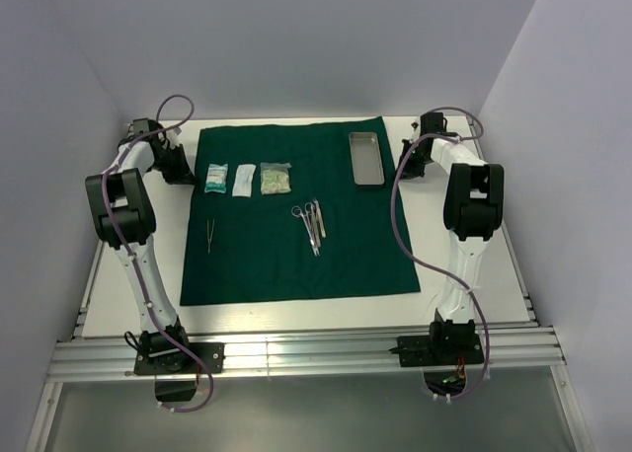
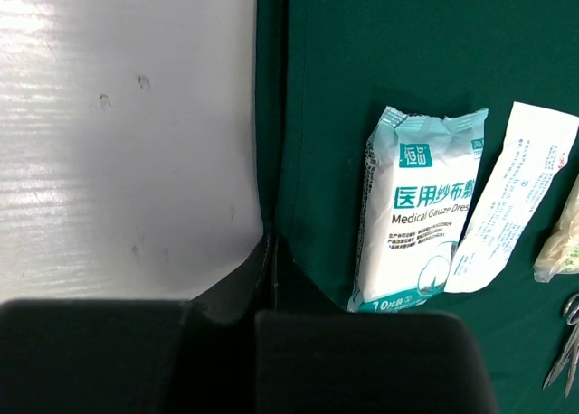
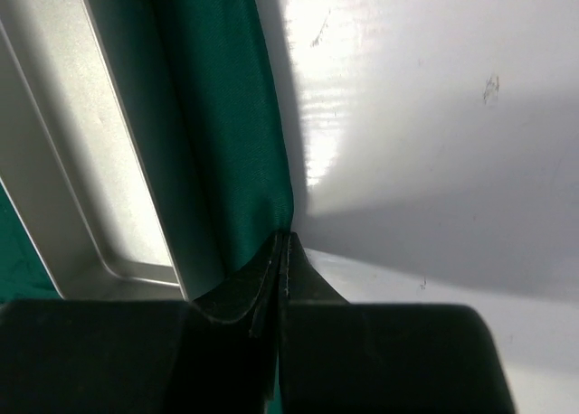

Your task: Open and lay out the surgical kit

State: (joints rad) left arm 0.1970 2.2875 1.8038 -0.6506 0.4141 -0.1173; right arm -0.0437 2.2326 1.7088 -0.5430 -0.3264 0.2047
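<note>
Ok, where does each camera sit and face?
Top: above and behind, looking down on the green cloth; left arm and right arm show.
Left wrist: looks down at the cloth's left edge and gauze packet; left pincer pinches it.
Right wrist: looks down at the cloth's right edge by the steel tray; right pincer pinches it.
Shared: gauze packet, top and left wrist.

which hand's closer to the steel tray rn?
Right. The right hand pinches the cloth edge just beside the steel tray; the left hand pinches the opposite edge, by the packets.

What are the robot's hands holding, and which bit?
Both pinch the green cloth: left fingers on its left edge, right fingers on its right edge beside the steel tray.
</note>
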